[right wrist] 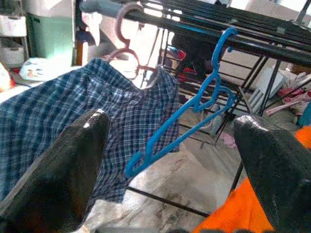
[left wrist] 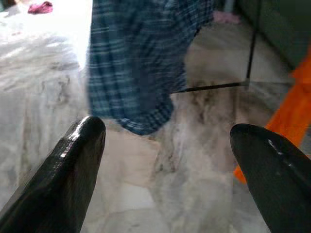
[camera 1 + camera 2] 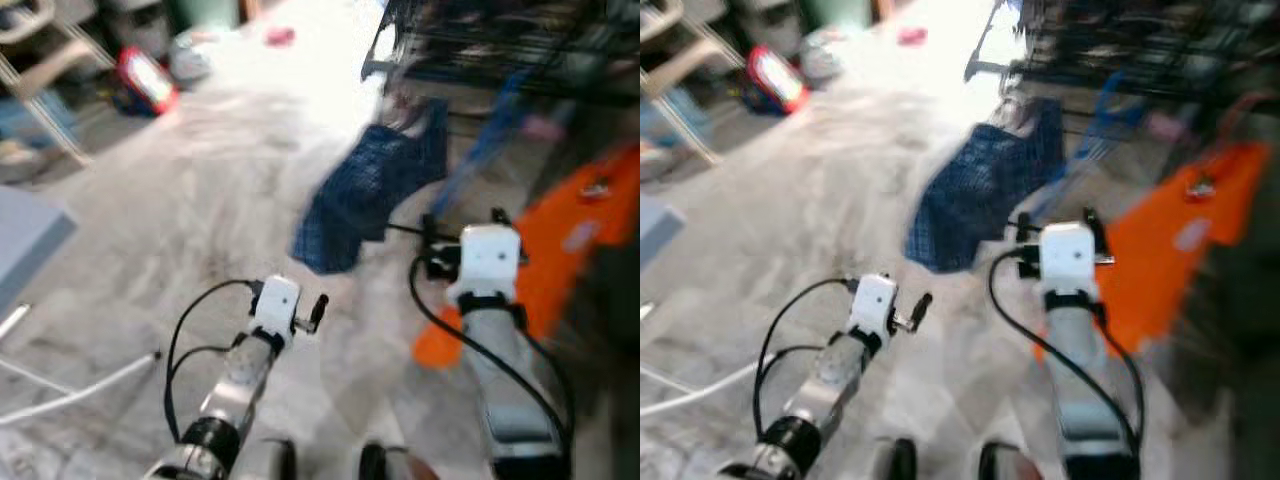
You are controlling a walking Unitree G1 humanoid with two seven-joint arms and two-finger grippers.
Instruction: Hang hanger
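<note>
A blue hanger point(image 1: 204, 99) hangs by its hook from a bar of the black drying rack point(image 1: 194, 24); it is a blurred blue streak point(image 3: 490, 130) in the eye views. Beside it a blue plaid garment point(image 3: 370, 190) hangs on a pink hanger point(image 1: 127, 29). My right gripper point(image 3: 463, 220) is raised toward the rack, short of the blue hanger, open and holding nothing. My left gripper point(image 3: 318, 312) is lower, over the marble floor, also open and empty, and points at the hem of the plaid garment point(image 2: 141, 63).
An orange garment point(image 3: 560, 240) hangs low at the right of the rack. A red object point(image 3: 145, 80) and a pale folding frame point(image 3: 50, 60) stand at the far left. White table legs stand on the floor at the near left.
</note>
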